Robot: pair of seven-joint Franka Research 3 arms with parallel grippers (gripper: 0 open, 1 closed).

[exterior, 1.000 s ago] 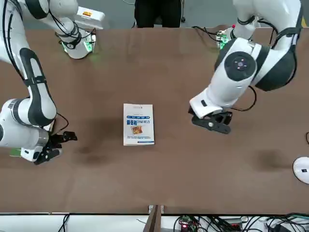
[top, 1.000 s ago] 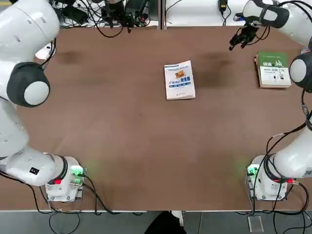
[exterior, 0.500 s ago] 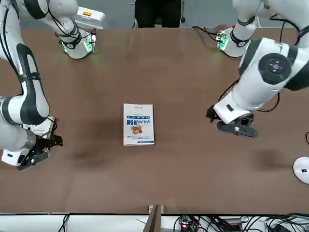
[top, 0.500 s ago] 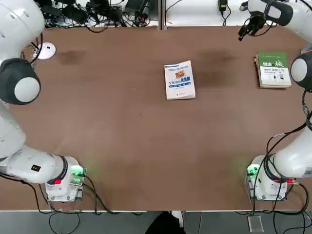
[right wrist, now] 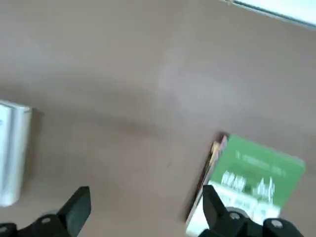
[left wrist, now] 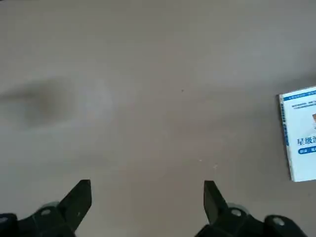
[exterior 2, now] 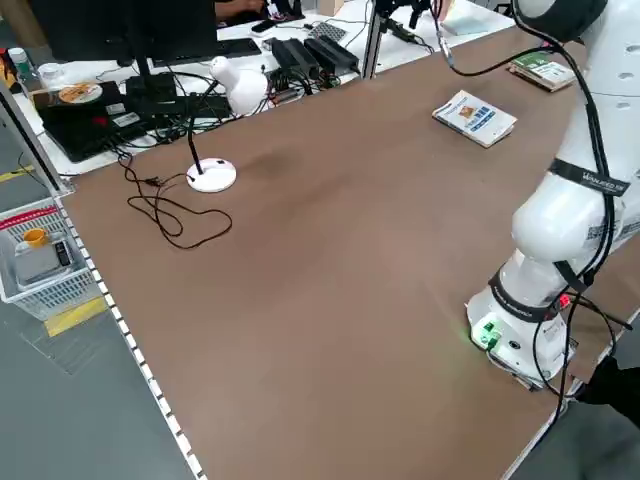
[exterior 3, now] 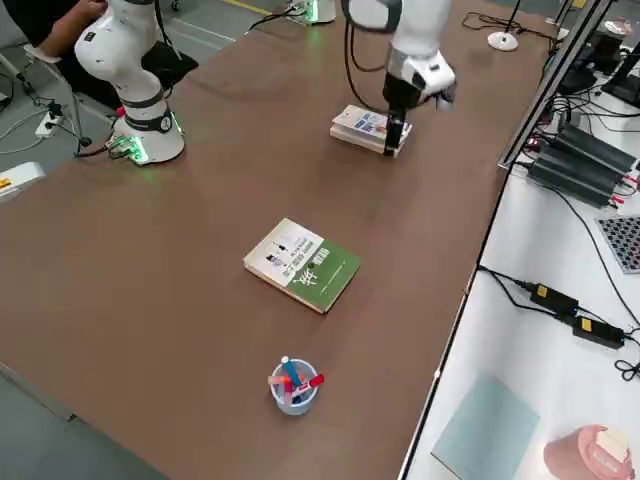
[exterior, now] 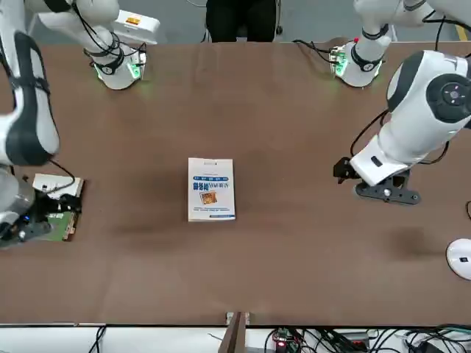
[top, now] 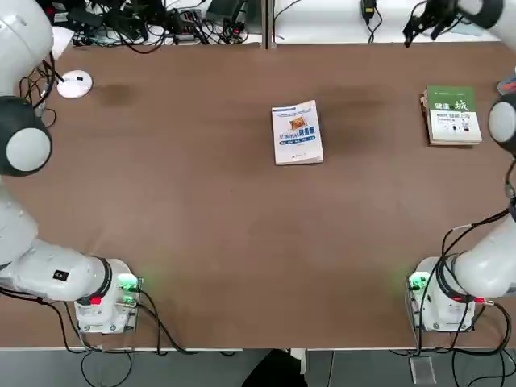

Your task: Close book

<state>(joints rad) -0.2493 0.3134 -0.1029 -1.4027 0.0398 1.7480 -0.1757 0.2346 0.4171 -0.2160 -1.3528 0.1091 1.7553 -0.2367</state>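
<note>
White paperback book [top: 297, 134], blue title text and small orange picture on the cover: one item, closed and lying flat on the worktop [top: 242, 242]. It sits between the two end effectors, well apart from both, and touched by neither.

Left end effector [left wrist: 148, 195]: black, two-fingered; fingers set wide, nothing between them. Raised over the worktop, on the robot's left of the book.

Right end effector [right wrist: 148, 200]: black, two-fingered; likewise wide and without a load. Raised near the far edge of the worktop, on the robot's right of the book.

Green-and-white book [top: 453, 116]: one, closed, lying flat, cover up. Placed nearer the arm bases than the right end effector, and apart from the white paperback.

Cup [exterior 3: 295, 393]: pale, upright, holding several pens [exterior 3: 293, 377] with red and blue among them. Stands near the green-and-white book, farther to the robot's right.

Lamp base [exterior: 460, 259]: white, round, on the worktop; farther from the arm bases than the left end effector, toward the robot's left.

Cables [exterior 2: 170, 205]: black, loosely looped on the worktop beside the lamp base.

Person [exterior: 243, 20]: dark trousers visible, behind the worktop, on the arm-base side of both end effectors.
</note>
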